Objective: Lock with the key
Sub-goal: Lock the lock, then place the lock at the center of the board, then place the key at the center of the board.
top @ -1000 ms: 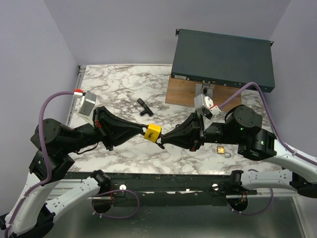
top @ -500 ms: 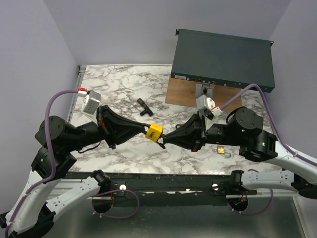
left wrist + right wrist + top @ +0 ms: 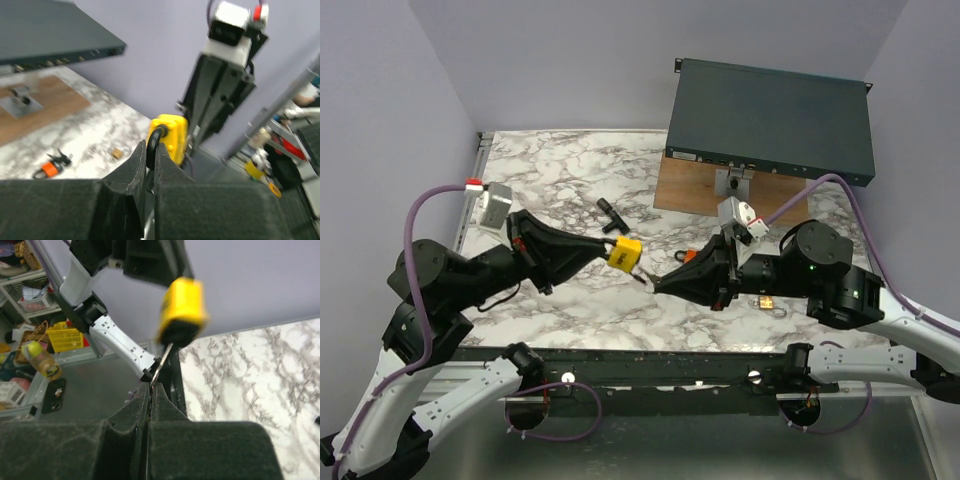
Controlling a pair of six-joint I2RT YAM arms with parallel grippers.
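Clamps padlock point(image 3: 626, 254) in left gripper point(image 3: 608, 254) mid-frame; pinches key point(image 3: 645, 280) in right gripper point(image 3: 660, 287) just lower right, shaft aimed up-left at padlock's base.

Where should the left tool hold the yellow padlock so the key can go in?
By the black shackle, coming from the top end, as the left tool does now. That leaves the far end of the yellow padlock, where the key meets it, open to the right tool.

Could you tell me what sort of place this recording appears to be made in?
Probably a robotics lab test cell: a marble-patterned table walled by plain panels, a dark rack-style equipment box at its far side, and cluttered storage shelves beyond the table edge.
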